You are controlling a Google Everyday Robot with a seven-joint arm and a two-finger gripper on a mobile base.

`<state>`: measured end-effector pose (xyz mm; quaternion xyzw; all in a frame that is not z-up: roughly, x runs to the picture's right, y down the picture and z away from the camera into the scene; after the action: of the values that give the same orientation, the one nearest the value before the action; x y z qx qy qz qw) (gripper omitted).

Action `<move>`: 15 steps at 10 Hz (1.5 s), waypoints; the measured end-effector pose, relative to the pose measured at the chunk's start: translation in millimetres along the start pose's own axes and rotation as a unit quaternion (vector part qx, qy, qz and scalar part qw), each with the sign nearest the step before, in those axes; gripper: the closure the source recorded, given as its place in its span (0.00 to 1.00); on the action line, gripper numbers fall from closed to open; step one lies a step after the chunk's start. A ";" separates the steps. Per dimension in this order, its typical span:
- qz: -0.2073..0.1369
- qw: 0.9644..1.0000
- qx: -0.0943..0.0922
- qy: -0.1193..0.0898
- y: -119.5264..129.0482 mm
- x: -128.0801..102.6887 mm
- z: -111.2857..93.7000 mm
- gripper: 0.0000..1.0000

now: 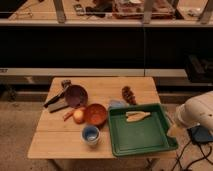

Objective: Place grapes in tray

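The grapes (129,94), a small dark reddish-brown cluster, lie on the wooden table (60,142) just behind the far edge of the green tray (142,141). The tray sits at the table's right front and holds a pale banana-like piece (136,116). My white arm (197,112) is off the table's right side. My gripper (174,130) hangs well above the table by the tray's right rim, well away from the grapes, and holds nothing that I can see.
An orange bowl (95,114), a round yellow-orange fruit (78,116), a purple bowl (76,95) and dark utensils (56,100) are on the left half. A blue cup (90,134) stands near the front. Dark shelving runs behind the table.
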<state>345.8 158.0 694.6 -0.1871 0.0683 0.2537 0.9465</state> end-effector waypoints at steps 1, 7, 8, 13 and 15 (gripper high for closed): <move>0.000 1.000 0.000 0.000 0.0 0.0 0.0 0.21; 0.000 1.000 0.000 0.000 0.0 0.0 -0.1 0.21; 0.000 1.000 0.000 0.000 0.0 0.0 0.0 0.21; 0.006 1.000 0.019 -0.016 -19.3 -19.9 -4.0 0.21; 0.005 0.999 0.031 -0.031 -52.5 -60.0 -0.6 0.21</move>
<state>320.7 88.4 724.3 -0.1489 0.0478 0.2620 0.9523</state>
